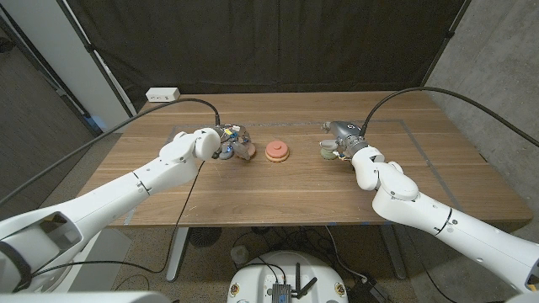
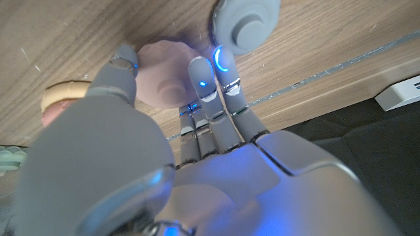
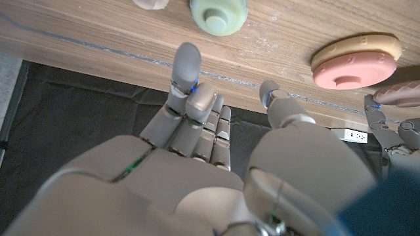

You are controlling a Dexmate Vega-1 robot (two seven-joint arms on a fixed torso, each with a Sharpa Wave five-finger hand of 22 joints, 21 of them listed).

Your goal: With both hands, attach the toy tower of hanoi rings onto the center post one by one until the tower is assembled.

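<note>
The post's tan base with a pink ring (image 1: 277, 151) on it stands at the table's middle; the same stack (image 3: 356, 62) shows in the right wrist view. My left hand (image 1: 216, 143) is just left of it and pinches a mauve ring (image 2: 164, 75) between thumb (image 2: 121, 65) and fingers (image 2: 200, 73), low at the table. A grey-blue ring (image 2: 246, 23) lies right beside those fingers. To the stack's right, my right hand (image 1: 344, 137) stands with fingers spread and nothing in them, next to a pale green ring (image 1: 327, 149), which lies just beyond the fingertips (image 3: 218, 14).
A white power strip (image 1: 164, 94) lies at the table's back left corner. Black cables run from both wrists out to the left and right sides. A whitish piece (image 3: 151, 3) lies beside the green ring. The near half of the wooden table (image 1: 278, 202) is bare.
</note>
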